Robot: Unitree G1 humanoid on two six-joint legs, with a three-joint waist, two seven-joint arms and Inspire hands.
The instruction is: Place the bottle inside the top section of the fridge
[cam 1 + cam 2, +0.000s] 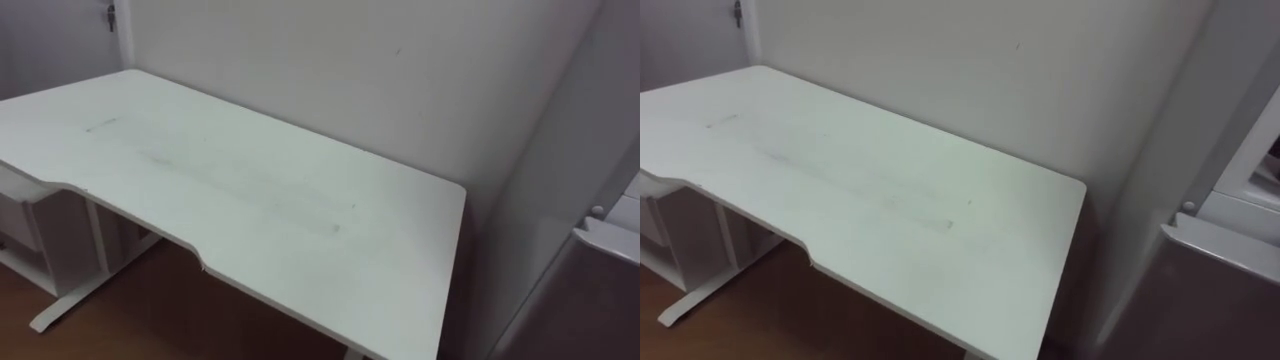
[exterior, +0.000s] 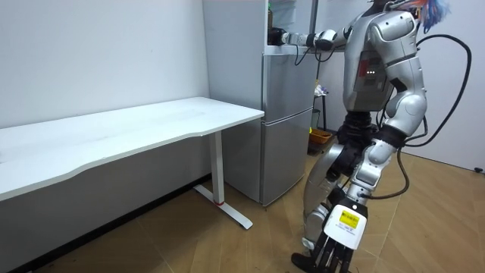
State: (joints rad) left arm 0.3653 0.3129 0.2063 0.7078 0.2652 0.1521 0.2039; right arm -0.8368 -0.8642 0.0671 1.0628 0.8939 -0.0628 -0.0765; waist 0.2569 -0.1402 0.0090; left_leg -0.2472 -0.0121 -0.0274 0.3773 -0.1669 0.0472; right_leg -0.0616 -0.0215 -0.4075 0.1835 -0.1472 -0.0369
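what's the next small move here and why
Probably turn the head to the right, toward the fridge. Both eye views look down at the table, while the right hand is up at the open upper compartment, so the head camera misses the work. Whether that hand holds anything cannot be told. The left hand hangs low, idle.

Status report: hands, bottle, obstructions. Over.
Left hand hanging low, open, empty. Right hand raised at the upper fridge; cannot tell if it holds the bottle. White table beside fridge, out of the way.
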